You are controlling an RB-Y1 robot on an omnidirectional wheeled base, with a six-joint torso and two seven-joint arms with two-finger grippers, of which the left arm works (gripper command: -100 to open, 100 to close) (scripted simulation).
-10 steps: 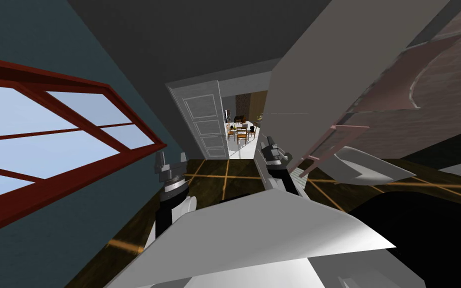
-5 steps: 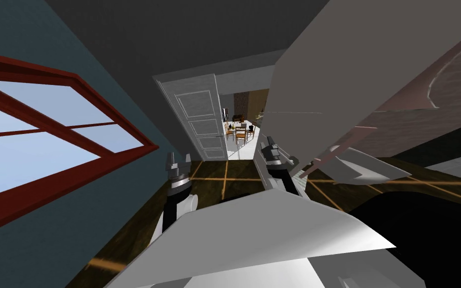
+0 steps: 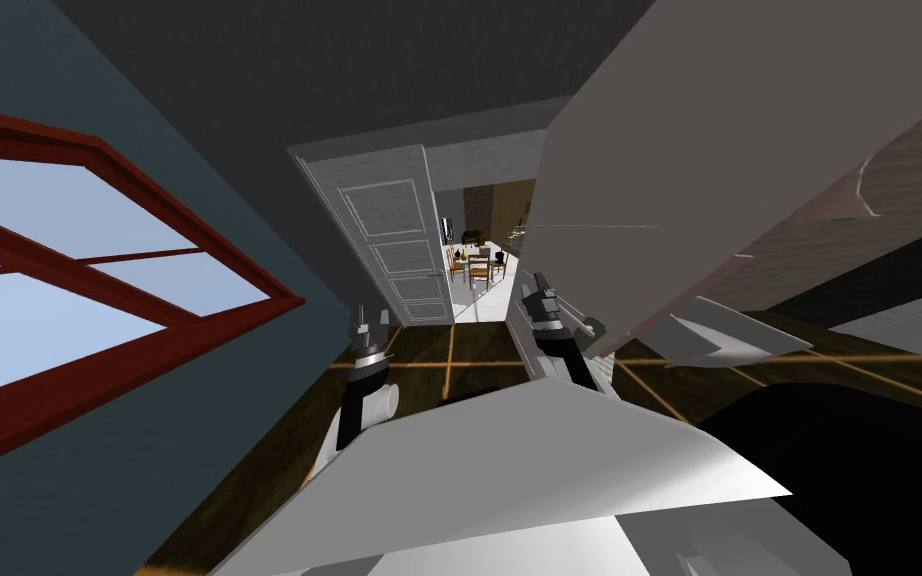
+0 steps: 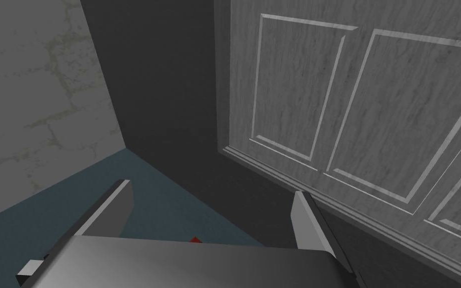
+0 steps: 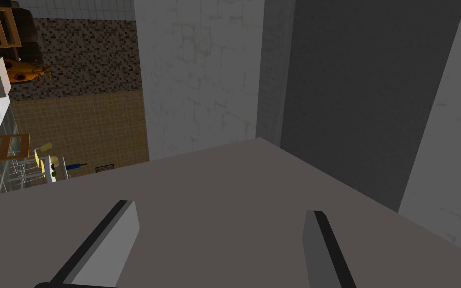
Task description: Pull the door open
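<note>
Left gripper (image 4: 212, 192): blades spread, nothing held. One finger (image 4: 308, 220) lies just beside a long edge of the door (image 4: 374, 115); contact cannot be told. Right gripper (image 5: 222, 210): also released, held over a flat grey-brown surface (image 5: 254, 175), with the doorway (image 3: 484, 240) seen beyond.

Door: white, panelled, standing ajar to the left of the opening, just ahead of the left gripper. Chairs (image 3: 482, 268) are seen through the gap. A teal wall (image 3: 99, 440) with a red-framed window (image 3: 69, 280) runs along the left side. No handle is made out, and which long edge carries the hinges cannot be told.

Handling, as judged: a stiff slab, likely heavy, free only to swing about its hinges, so it is to be drawn along an arc, not straight back. The flat face offers thin blades no purchase and is probably slick. A hold is best taken on a handle if one is found, otherwise across the thickness of the free edge, far from the hinges, where least force is needed.
</note>
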